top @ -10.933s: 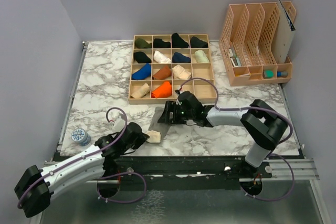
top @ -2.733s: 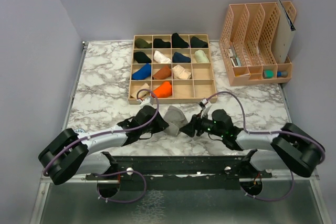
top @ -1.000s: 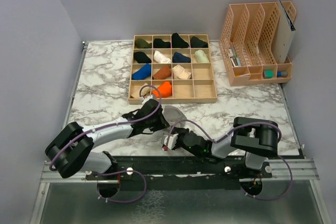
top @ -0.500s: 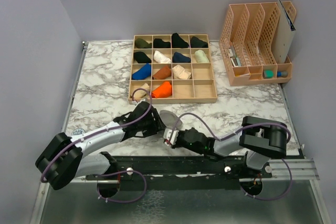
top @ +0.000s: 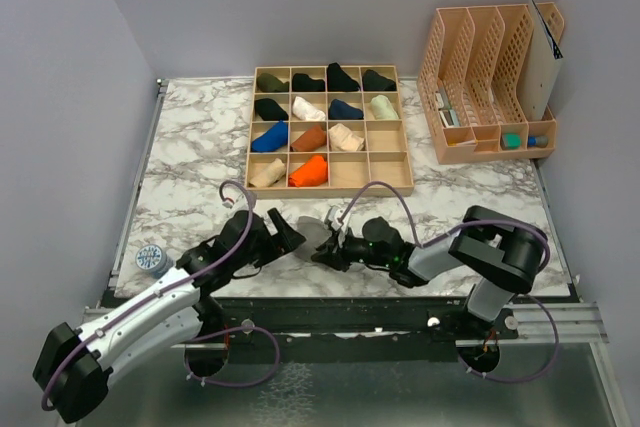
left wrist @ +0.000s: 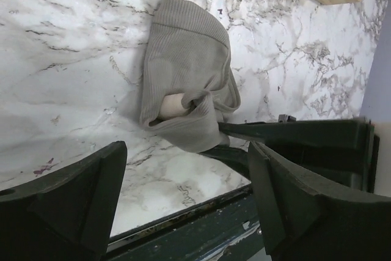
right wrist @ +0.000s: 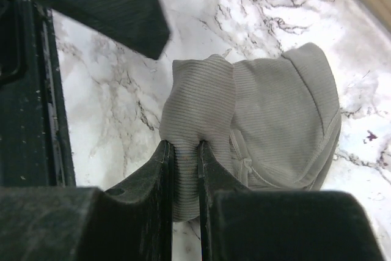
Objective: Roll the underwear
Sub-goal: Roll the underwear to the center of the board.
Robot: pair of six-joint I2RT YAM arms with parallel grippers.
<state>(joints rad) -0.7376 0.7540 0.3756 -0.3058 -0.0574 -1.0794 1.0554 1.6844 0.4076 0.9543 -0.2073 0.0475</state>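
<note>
Two tools faced each other across the grey underwear (top: 318, 227), which lay on the marbled worktop (top: 200, 157) just in front of the wooden tray (top: 400, 190) and near the front edge. Right tool (right wrist: 185, 166): jaws nearly closed, pinching a doubled-over fold at the garment's near end, so this arm was the one in contact. Left tool (left wrist: 186, 146): jaws spread wide and holding nothing, with the bunched end of the cloth just ahead of its mouth and apart from both fingers. Seen from the left wrist, the long axis of the garment ran straight away from that tool. It started at the bunched, pinched end, where a cream band (left wrist: 173, 104) showed inside the fold, and ended at a rounded flat end farther off toward the tray. Judged from this layout, rolling would proceed along that axis, away from the arms. The right tool would carry the fold over, and the left tool, close alongside on the garment's left, was placed to steady or tuck the cloth.
</note>
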